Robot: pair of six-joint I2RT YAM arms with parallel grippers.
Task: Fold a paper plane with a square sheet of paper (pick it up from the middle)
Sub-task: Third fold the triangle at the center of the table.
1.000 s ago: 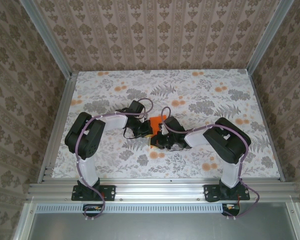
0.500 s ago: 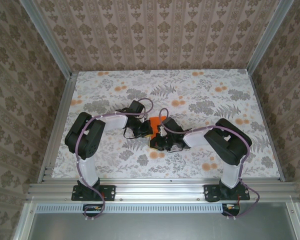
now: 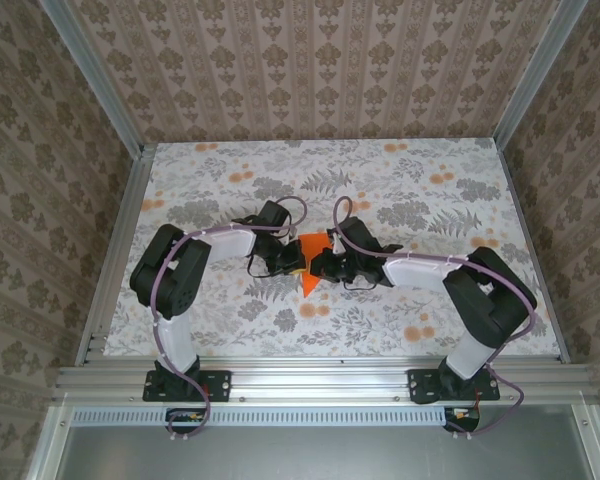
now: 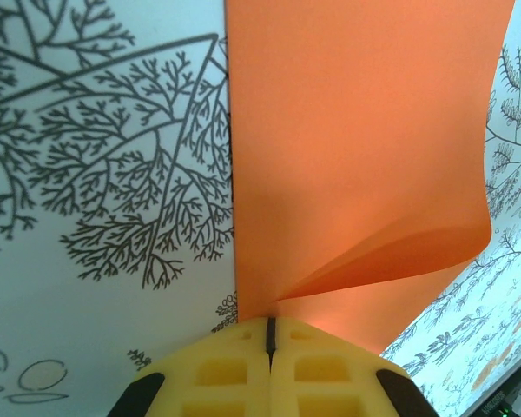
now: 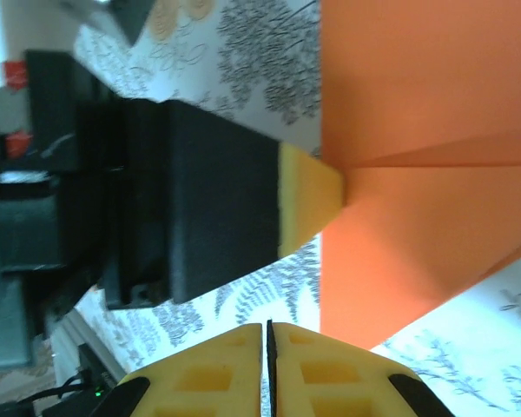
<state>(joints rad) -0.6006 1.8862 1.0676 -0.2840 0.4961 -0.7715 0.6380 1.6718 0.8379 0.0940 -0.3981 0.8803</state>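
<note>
The square sheet of paper [image 3: 309, 280], bright orange, lies mid-table between my two grippers. It is folded, with a crease and one flap [image 4: 391, 252] lifting off the layer below. My left gripper [image 3: 297, 262] is shut on the sheet's edge; its yellow fingertips [image 4: 269, 326] pinch the paper where the crease ends. In the right wrist view those same left fingertips [image 5: 311, 200] grip the sheet [image 5: 417, 174] from the side. My right gripper [image 5: 267, 330] is slightly open with nothing between its fingers, just off the paper's near corner and over the table. From above, it [image 3: 321, 267] sits right of the sheet.
The table [image 3: 430, 200] has a printed cover of grey leaves and pale orange flowers. Aluminium rails [image 3: 120, 230] and patterned walls close it in on the left, right and back. Both arms' elbows bend over the near half of the table.
My right arm has swung out to the right and its gripper has come off the paper's near side, so the sheet's pointed near corner now shows. The left gripper has not moved.
</note>
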